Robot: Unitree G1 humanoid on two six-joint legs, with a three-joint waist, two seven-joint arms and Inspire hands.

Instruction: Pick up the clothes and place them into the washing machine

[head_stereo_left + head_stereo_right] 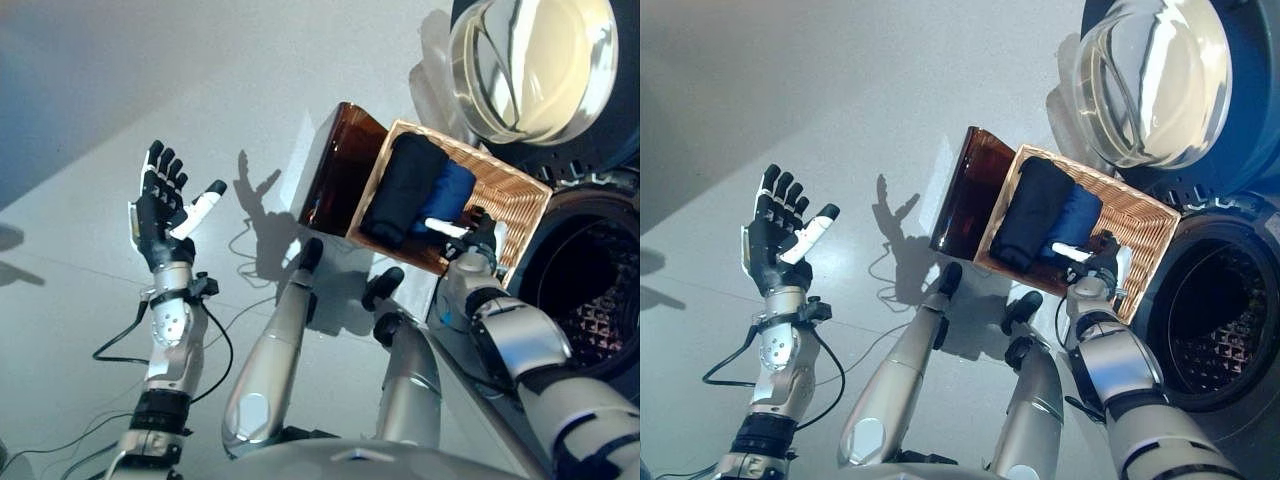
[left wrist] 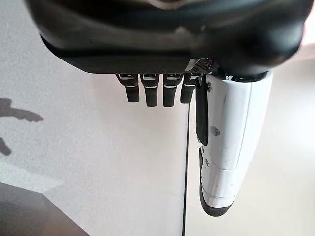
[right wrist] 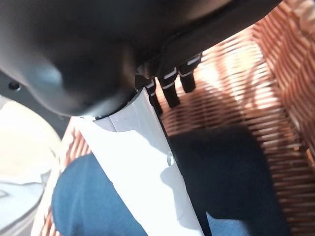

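Two rolled clothes, a black one [image 1: 403, 188] and a blue one [image 1: 446, 195], lie side by side in the basket [image 1: 515, 195]. They run long from the near rim to the far rim. Right hand [image 1: 482, 236] is at the near rim, just beside the blue one, fingers [image 3: 170, 91] straight, holding nothing. Left hand [image 1: 160, 205] is well apart, spread wide. Washer drum [image 1: 590, 290] gapes just right of the basket.

Garments: two, both in basket — one black roll [image 1: 403, 187], one blue roll [image 1: 446, 196] touching it at its 3 o'clock.
Wicker basket [image 1: 520, 200]: one.
Brown box [image 1: 336, 165]: one, at basket's 9 o'clock.
Washing machine drum [image 1: 590, 290]: one; glass door [image 1: 530, 62]: one, at 12 o'clock.
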